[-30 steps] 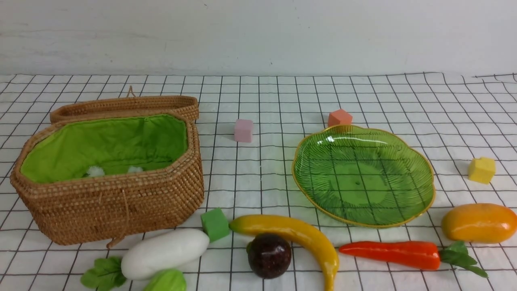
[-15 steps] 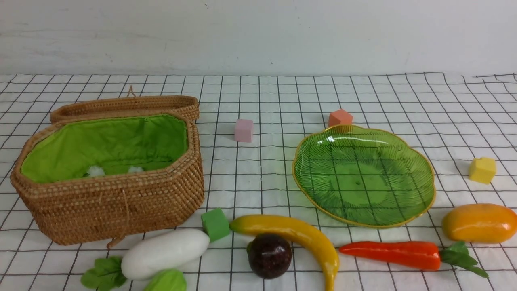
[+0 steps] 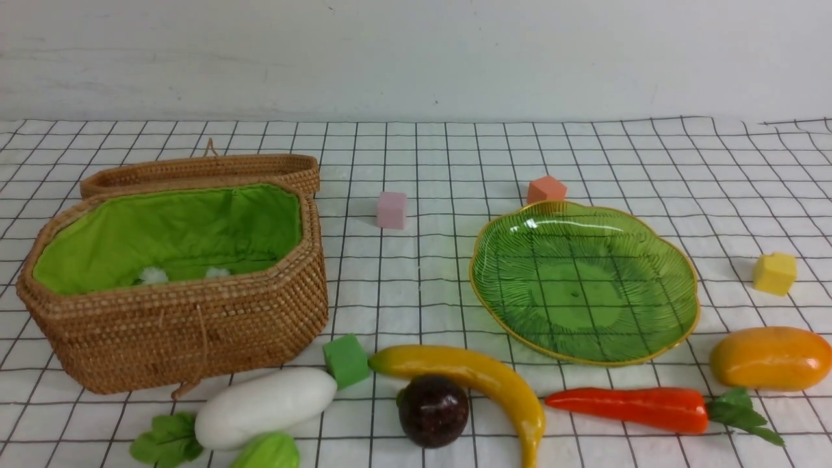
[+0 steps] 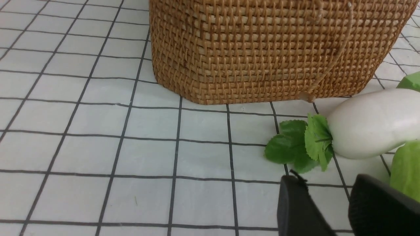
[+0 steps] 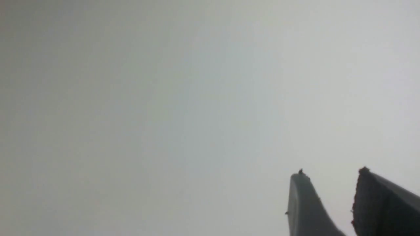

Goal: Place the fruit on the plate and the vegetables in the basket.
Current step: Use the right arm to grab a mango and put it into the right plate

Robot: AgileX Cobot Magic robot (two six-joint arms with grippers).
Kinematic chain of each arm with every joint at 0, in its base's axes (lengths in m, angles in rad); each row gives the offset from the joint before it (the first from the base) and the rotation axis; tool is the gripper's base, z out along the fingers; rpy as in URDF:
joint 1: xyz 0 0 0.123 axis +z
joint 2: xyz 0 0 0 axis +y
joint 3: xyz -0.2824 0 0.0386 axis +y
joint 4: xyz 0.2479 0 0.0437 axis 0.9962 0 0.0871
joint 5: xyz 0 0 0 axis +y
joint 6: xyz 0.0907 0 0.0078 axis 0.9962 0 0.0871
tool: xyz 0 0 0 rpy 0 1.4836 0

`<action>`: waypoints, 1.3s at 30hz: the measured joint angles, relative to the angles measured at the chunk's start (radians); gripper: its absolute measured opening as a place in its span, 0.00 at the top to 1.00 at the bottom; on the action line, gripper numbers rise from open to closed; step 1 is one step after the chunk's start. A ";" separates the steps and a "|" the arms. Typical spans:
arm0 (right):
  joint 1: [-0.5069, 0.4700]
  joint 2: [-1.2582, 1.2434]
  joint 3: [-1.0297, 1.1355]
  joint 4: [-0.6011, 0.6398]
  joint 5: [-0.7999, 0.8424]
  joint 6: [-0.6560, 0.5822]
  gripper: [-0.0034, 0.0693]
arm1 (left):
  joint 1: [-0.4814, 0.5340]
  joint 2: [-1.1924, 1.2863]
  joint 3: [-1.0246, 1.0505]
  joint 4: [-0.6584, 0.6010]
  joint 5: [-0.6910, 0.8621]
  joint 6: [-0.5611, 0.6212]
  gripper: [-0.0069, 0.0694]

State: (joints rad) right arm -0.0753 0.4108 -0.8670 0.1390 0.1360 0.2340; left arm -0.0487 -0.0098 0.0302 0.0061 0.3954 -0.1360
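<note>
Near edge of the counter is crowded: radish, light-green vegetable, maroon fruit, banana, carrot and mango lie in a loose row, with the light-green vegetable and the banana tip cut by the frame edge. Green cube sits touching or nearly touching the radish tip and the banana end. Open cloth lies between basket and plate, and behind both up to the pale wall; only the pink cube, orange cube and yellow cube stand there. The surface is white cloth with a black grid. Basket lid is folded back, green lining exposed; the plate holds nothing. Left gripper: fingers parted by a moderate gap, nothing between them, low over the cloth; radish leaves lie just past the fingertips, the light-green vegetable just beside one finger, the basket wall beyond. Right gripper: similar gap, nothing held, against a blank grey-white field; its position relative to fruit or plate cannot be told.
</note>
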 joint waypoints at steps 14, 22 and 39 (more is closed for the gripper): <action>0.000 0.497 -0.035 0.010 0.471 0.011 0.61 | 0.000 0.000 0.000 0.000 0.000 0.000 0.60; -0.054 0.795 -0.035 0.061 0.589 0.264 0.38 | 0.000 0.000 0.000 0.000 0.000 0.000 0.60; -0.157 1.275 -0.039 0.332 0.338 0.273 0.07 | 0.000 0.000 0.000 0.000 -0.001 0.000 0.60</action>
State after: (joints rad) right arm -0.2325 1.6860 -0.9057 0.4715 0.4740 0.5068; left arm -0.0487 -0.0098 0.0302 0.0061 0.3945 -0.1360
